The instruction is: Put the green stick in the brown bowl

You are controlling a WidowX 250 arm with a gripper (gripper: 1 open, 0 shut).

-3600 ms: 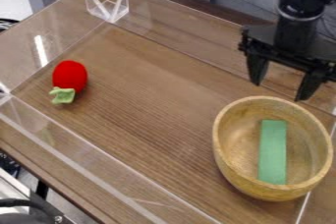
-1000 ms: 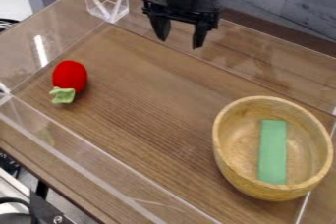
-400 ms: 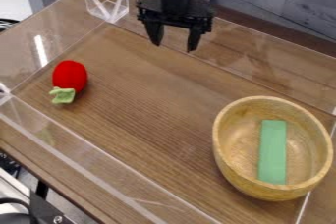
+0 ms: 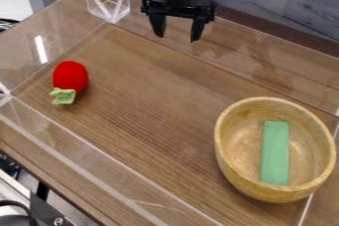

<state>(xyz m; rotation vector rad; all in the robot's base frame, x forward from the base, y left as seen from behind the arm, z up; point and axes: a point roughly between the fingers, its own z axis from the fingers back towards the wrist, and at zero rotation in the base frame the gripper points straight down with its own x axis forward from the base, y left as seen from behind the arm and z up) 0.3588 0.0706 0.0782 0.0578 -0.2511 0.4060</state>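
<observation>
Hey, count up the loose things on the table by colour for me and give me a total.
Green: 1, the stick, lying inside the bowl
Tan: 1, the bowl
Red with a green base: 1, the toy
Total: 3

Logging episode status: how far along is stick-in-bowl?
Looks done: the stick lies flat inside the bowl. In hand: nothing; the gripper is open and empty at the far edge of the table, away from the bowl. Left: nothing visible. The red toy sits apart near the left side.
</observation>
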